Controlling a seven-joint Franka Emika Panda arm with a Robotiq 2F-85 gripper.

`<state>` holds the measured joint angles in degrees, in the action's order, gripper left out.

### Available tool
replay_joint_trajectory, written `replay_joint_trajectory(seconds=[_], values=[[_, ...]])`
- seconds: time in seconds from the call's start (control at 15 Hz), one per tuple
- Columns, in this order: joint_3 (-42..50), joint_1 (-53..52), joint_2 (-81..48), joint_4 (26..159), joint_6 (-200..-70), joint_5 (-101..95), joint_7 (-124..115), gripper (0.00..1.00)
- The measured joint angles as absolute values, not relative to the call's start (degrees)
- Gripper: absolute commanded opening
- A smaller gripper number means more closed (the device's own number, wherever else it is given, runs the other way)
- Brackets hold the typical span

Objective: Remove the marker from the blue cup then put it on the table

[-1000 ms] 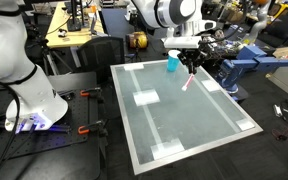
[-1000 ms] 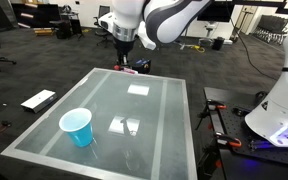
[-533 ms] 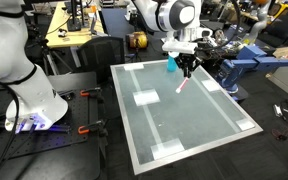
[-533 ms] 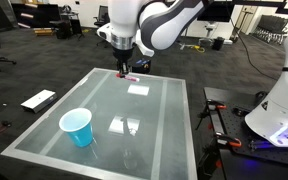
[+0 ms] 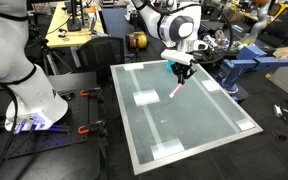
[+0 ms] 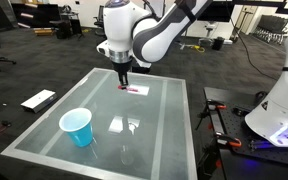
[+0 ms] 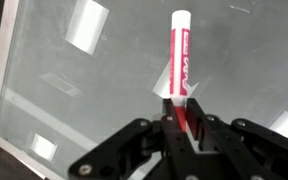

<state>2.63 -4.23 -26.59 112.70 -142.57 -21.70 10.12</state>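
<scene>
My gripper (image 7: 182,118) is shut on the marker (image 7: 181,62), a red-pink pen with a white cap that points away from the jaws over the frosted table (image 7: 64,90). In both exterior views the gripper (image 5: 179,70) (image 6: 123,80) hangs just above the table (image 5: 184,125) (image 6: 159,120) with the marker (image 5: 175,89) (image 6: 131,89) slanting down from it, its tip still above the glass. The blue cup (image 6: 77,127) stands empty near a table corner; in an exterior view the cup (image 5: 170,64) is mostly hidden behind the gripper.
White tape squares (image 5: 145,98) (image 6: 138,89) mark the table top. A white robot base (image 5: 29,95) stands on a black bench beside the table. Benches and equipment (image 5: 249,55) crowd the far side. A flat white box (image 6: 38,100) lies on the floor.
The gripper has carried the marker lower, closer to the glass.
</scene>
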Motion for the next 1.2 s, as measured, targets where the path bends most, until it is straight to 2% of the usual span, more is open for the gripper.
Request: replay_joint_trajectory(seconds=[0.13,0.2,0.73,0.8,1.2], values=[[2.30,-4.02,-27.91,111.78,-142.03,-21.02,10.23,0.05],[2.20,-3.97,-28.40,111.40,-141.75,-20.89,10.23,0.36],[1.85,-3.95,-30.09,109.22,-140.17,-20.68,10.25,0.95],[1.84,-3.95,-30.09,109.08,-140.17,-20.68,10.25,0.99],[1.68,-4.08,-28.61,108.80,-140.18,-20.77,10.25,1.00]])
